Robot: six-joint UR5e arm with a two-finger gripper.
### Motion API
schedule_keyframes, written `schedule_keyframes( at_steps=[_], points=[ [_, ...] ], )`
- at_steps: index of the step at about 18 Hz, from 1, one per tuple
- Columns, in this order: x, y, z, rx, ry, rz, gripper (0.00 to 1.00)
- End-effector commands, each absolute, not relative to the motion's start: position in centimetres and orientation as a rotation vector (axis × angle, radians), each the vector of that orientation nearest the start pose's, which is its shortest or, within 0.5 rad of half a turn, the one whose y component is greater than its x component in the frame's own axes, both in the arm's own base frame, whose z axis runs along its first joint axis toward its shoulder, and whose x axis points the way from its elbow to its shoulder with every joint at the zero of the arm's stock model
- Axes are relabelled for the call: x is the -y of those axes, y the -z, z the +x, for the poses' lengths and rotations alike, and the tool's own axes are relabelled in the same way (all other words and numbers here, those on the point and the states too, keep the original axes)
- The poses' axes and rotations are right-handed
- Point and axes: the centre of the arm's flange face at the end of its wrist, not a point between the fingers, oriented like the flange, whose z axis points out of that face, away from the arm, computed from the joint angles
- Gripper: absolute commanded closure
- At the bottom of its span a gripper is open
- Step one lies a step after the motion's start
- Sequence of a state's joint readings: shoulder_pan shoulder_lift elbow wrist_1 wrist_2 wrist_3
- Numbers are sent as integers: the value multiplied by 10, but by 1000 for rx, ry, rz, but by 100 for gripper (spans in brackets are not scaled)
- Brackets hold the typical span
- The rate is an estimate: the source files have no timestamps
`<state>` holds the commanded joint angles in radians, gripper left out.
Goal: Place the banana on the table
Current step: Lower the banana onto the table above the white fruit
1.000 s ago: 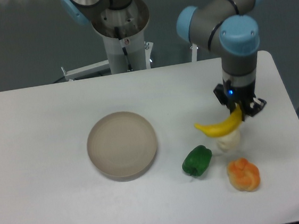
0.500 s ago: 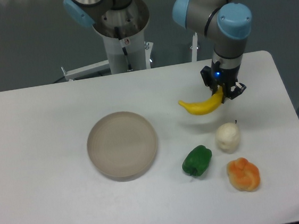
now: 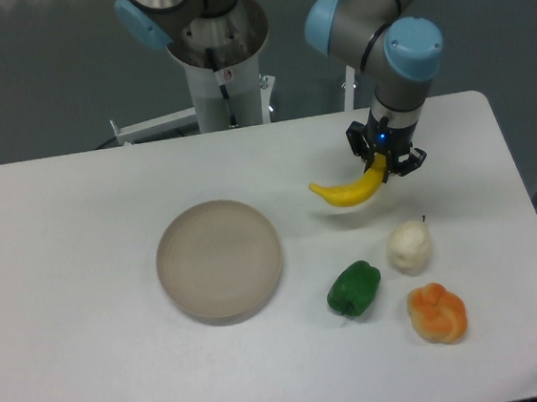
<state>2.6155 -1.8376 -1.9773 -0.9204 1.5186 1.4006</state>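
Tabletop (image 3: 60,232): white, matte, rounded corners, carrying all items listed. Plate (image 3: 219,260): round, beige-grey, left of centre, nothing on it. Banana (image 3: 349,191): yellow, curved, lifted clear of the tabletop with a faint shadow below it; right end pinched in the fingers, left tip pointing toward the plate; it hangs right of the plate and above the pepper and the pale fruit in the view. Pepper (image 3: 354,288): green, lying on the tabletop just right of the plate's lower edge. Gripper (image 3: 385,158): black, pointing down from the grey and blue arm, fingers closed narrowly on the banana's right end. Pale fruit (image 3: 409,247): cream-white, with a small dark stem, beside the pepper and apart from it. Orange fruit (image 3: 438,313): lumpy, near the front right, just below the pale fruit.
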Motion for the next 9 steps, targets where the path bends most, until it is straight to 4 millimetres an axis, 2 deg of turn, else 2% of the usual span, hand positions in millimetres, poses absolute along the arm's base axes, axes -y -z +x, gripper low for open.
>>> schedule_keyframes(
  at_steps=[9],
  points=[
    [-385,-197,-385,-606,79,-3052,76]
  ],
)
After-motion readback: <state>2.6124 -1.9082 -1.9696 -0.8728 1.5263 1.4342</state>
